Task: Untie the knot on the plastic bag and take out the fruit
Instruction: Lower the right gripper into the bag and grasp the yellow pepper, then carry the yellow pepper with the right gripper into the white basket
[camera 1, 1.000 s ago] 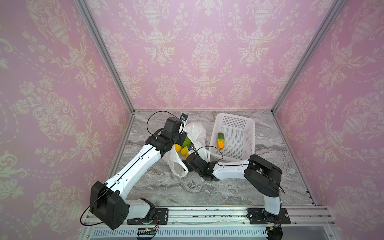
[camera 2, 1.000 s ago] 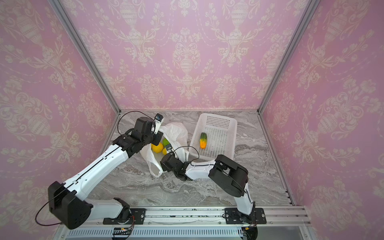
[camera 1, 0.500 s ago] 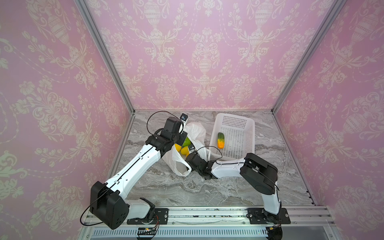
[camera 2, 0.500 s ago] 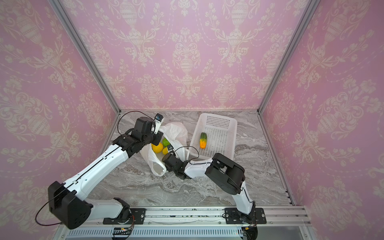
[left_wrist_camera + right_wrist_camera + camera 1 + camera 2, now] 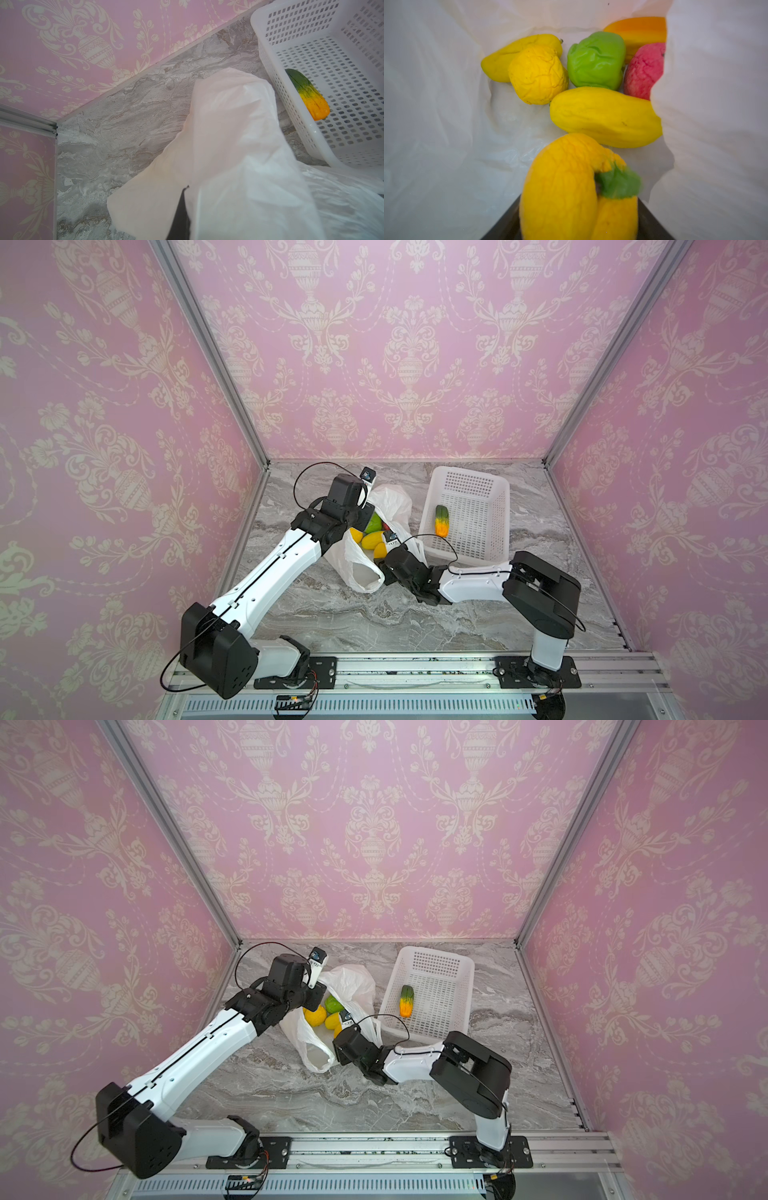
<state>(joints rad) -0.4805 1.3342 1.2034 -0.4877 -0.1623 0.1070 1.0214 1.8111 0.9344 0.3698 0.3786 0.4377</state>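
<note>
While left gripper pinches rim of translucent white plastic bag | right gripper jaws clamp wrinkled yellow toy pepper inside

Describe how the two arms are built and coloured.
The left arm and right arm share white link shells, boxy black joint housings and black wrists. A thin black cable loops over each wrist. A small white camera module sits on each.
</note>
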